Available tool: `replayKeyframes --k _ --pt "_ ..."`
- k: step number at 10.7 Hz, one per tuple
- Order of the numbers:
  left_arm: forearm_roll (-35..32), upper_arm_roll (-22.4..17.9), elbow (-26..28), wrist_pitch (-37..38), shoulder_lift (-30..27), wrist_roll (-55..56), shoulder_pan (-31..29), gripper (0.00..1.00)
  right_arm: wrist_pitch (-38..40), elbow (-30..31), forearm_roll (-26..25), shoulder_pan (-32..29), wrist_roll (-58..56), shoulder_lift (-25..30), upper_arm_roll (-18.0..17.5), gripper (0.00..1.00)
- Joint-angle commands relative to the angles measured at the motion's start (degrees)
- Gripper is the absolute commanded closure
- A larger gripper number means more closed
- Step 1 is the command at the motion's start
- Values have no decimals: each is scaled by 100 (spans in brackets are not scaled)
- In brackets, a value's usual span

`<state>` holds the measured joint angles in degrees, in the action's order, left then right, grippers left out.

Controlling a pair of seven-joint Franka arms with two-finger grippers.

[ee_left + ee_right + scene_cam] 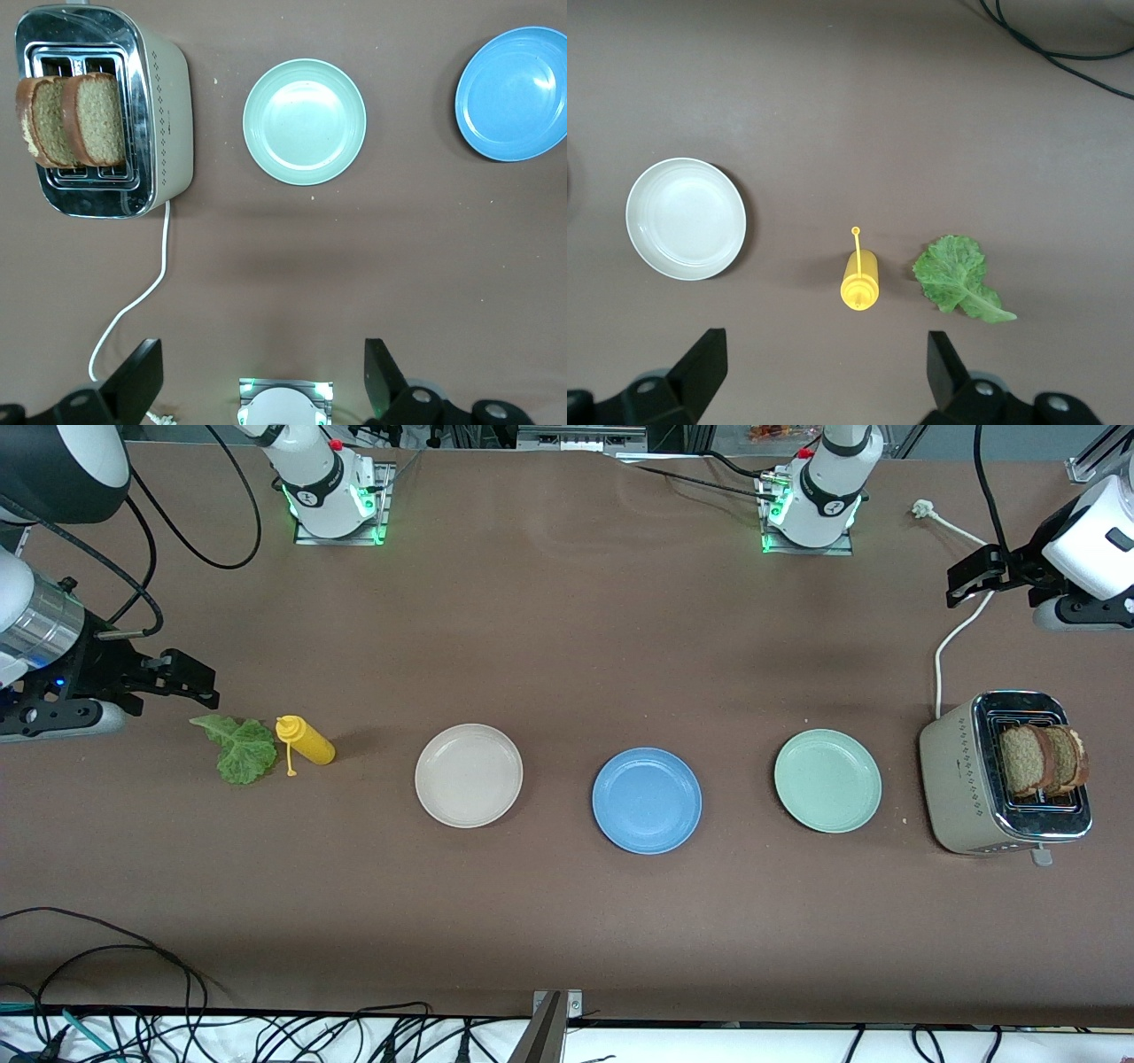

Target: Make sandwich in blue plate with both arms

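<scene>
The blue plate (647, 800) sits bare mid-bench. Bread slices (1044, 759) (light, crumbly; pinch by the crusts) stand in the toaster (966, 788) at its 3 o'clock; limp lettuce (237, 749) lies at 9. Left gripper (966, 577) and right gripper (182, 677) hover with fingers wide, empty.

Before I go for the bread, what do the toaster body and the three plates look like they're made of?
Toaster: likely metal, with mirror-bright chrome around the slots and a matte cream side panel carrying a small punched-looking pattern. Blue plate, cream-white plate and mint-green plate: probably glossy plastic or melamine, since the blue and mint-green ones show bright highlights; glazed ceramic can't be ruled out.
</scene>
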<state>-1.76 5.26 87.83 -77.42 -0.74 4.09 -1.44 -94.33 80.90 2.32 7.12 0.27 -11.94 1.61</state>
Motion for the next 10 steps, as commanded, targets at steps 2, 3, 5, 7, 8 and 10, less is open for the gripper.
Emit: replayKeyframes --k 2,3,5,7,8,10 --pt "106 1 -213 149 91 57 -23 0 -24 57 5 26 43 104 6 0" --pt "89 1 -213 149 91 57 -23 0 -24 48 5 26 43 104 14 0" --pt "62 1 -213 149 91 39 -32 0 -42 48 5 26 43 95 6 0" --pt "36 -8 -204 149 100 39 -40 0 -24 57 5 26 43 95 15 0" --pt "36 -16 -204 149 109 39 -67 0 -24 57 14 26 43 95 15 0" --pt "-34 -25 -213 131 205 30 -128 0 -33 57 14 26 43 95 15 0"
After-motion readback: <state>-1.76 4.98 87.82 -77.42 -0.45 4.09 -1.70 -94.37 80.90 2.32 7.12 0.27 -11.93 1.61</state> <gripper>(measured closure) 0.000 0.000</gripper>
